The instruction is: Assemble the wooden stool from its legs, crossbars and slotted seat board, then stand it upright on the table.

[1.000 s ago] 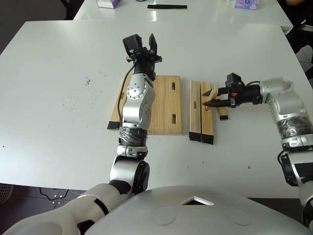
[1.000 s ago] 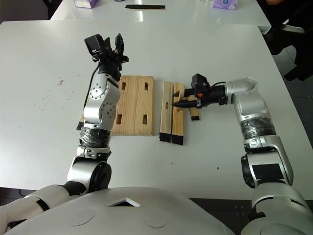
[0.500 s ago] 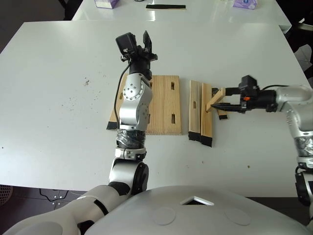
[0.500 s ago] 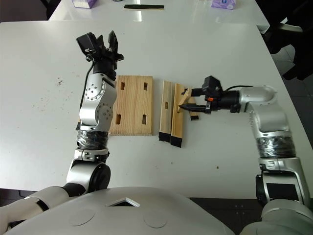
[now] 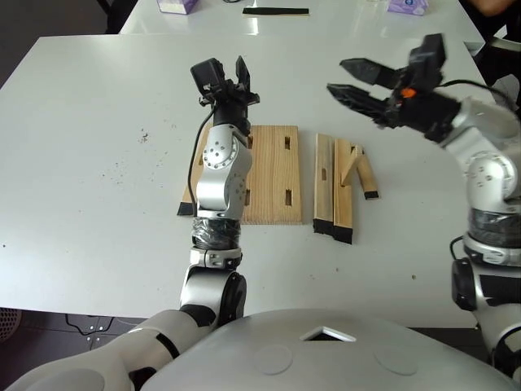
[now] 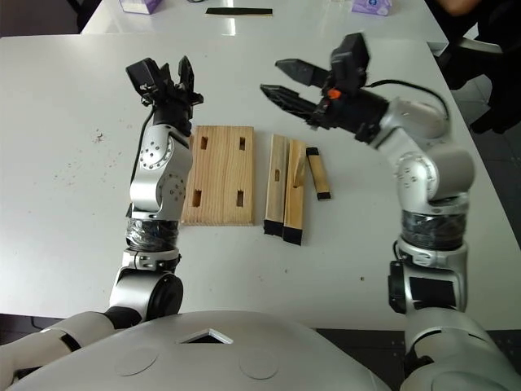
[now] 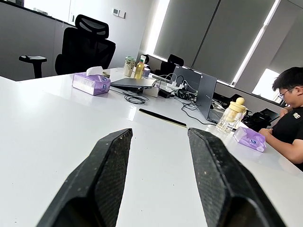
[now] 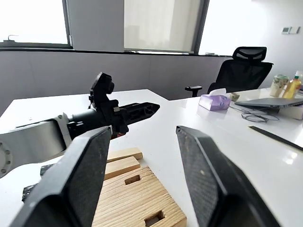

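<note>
Head views: flat on the white table (image 5: 98, 204), a pale wooden slotted seat board (image 5: 273, 173); just beside it, two long wooden legs (image 5: 324, 179) and a short black-tipped crossbar (image 5: 368, 177). Black left gripper (image 5: 238, 75) above the board's far edge, black right gripper (image 5: 335, 76) high over the legs.

Left wrist view: fingers (image 7: 102, 179) spread, empty.

Right wrist view: fingers (image 8: 83, 179) spread, empty, above the board.
</note>
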